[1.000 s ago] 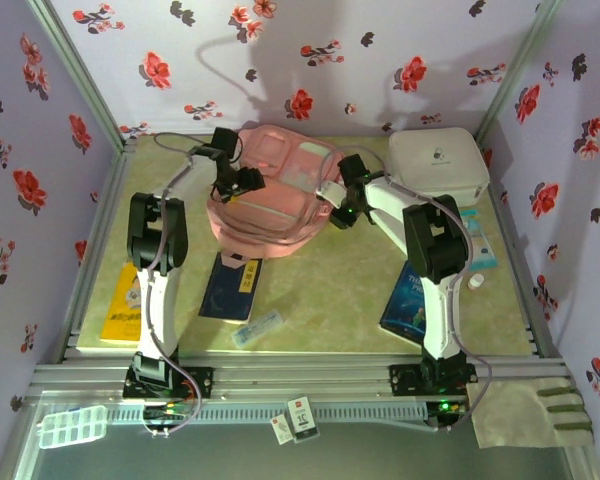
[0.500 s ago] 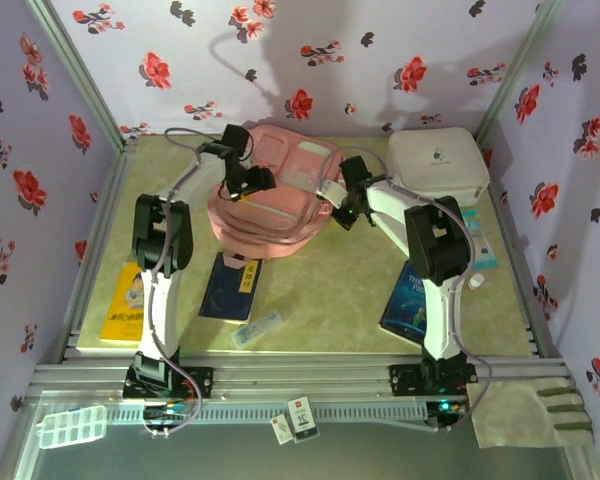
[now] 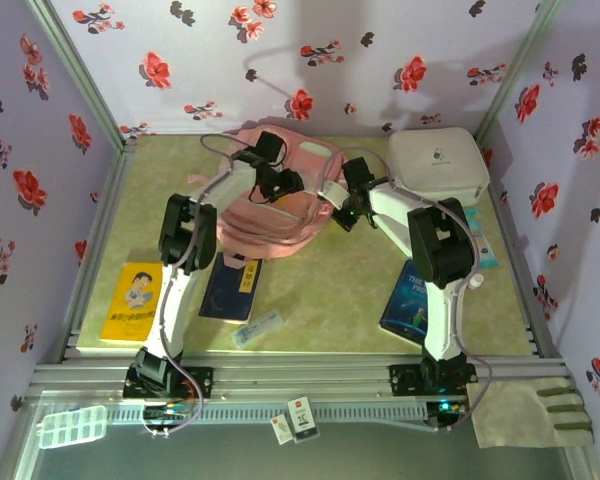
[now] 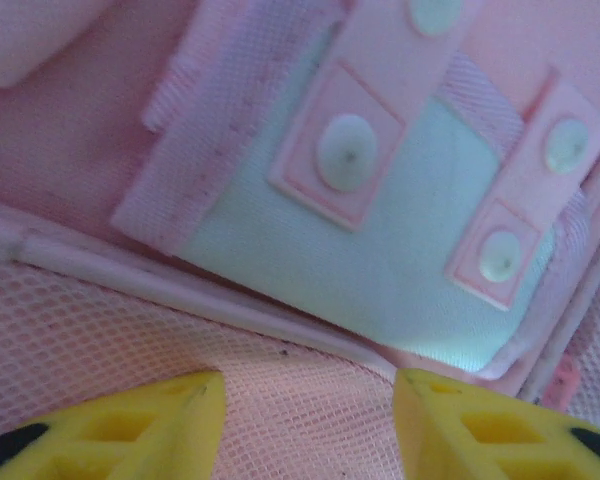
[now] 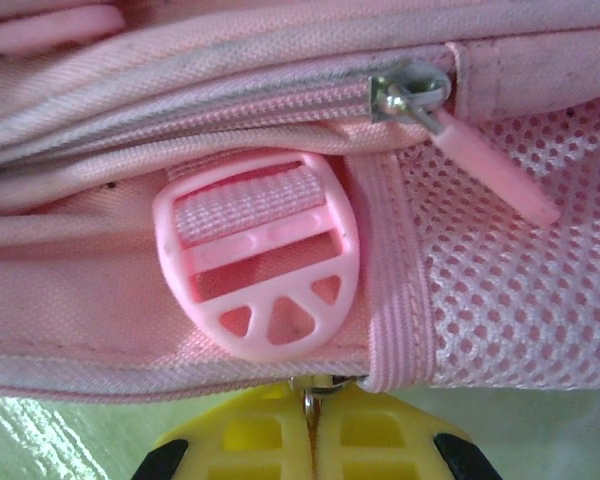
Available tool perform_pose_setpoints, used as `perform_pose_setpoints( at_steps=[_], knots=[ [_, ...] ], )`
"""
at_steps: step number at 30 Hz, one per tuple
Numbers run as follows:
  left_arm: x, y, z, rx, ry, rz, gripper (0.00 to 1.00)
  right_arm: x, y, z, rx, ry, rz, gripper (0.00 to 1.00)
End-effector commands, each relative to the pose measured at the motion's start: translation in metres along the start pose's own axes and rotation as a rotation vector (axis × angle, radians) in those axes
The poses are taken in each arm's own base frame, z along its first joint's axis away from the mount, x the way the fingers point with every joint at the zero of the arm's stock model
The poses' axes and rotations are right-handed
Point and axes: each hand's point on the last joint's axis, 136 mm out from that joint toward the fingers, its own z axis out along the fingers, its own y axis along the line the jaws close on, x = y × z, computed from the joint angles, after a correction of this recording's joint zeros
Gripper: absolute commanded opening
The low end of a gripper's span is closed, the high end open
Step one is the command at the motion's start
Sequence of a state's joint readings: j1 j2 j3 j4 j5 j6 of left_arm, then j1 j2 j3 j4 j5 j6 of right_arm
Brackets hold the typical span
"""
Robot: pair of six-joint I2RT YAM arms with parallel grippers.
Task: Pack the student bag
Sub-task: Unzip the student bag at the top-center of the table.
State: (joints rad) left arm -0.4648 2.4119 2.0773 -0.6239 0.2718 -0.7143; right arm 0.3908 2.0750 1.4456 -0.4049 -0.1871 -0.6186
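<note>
Student bag (image 3: 263, 218), one; left claw (image 4: 308, 402) agape over its mesh, right claw (image 5: 310, 415) clenched.

White hard case (image 3: 435, 162): rounded square, far right corner of table (image 3: 330, 280), lid down, small dark mark on top.
Yellow book (image 3: 132, 300): flat, near left edge, cartoon figure on cover.
Dark blue booklet (image 3: 230, 290): just right of yellow book, yellow label on cover.
Clear tube case (image 3: 257, 328): lies diagonally, near booklet's near end.
Blue book (image 3: 408, 300): right side, flat, partly hidden.
Pale blue packet (image 3: 483, 250): by right rail, near side of white case; details unclear.
Off table front: clear compartment box (image 3: 72, 428) at left, small tags (image 3: 298, 418) at centre, beige cloth (image 3: 535, 408) at right.
Walls (image 3: 180, 40): lilac, red flower print.
</note>
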Motion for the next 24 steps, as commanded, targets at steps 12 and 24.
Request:
perform_pose_setpoints(
  at_steps=[12, 24],
  knots=[
    [0.037, 0.063, 0.053, -0.254, 0.071, -0.214, 0.48, -0.004, 0.070, -0.033, -0.077, 0.016, -0.008, 0.00],
    [0.041, 0.063, 0.058, -0.243, 0.091, -0.236, 0.48, -0.017, 0.146, -0.025, -0.157, -0.024, -0.055, 0.00]
  ],
)
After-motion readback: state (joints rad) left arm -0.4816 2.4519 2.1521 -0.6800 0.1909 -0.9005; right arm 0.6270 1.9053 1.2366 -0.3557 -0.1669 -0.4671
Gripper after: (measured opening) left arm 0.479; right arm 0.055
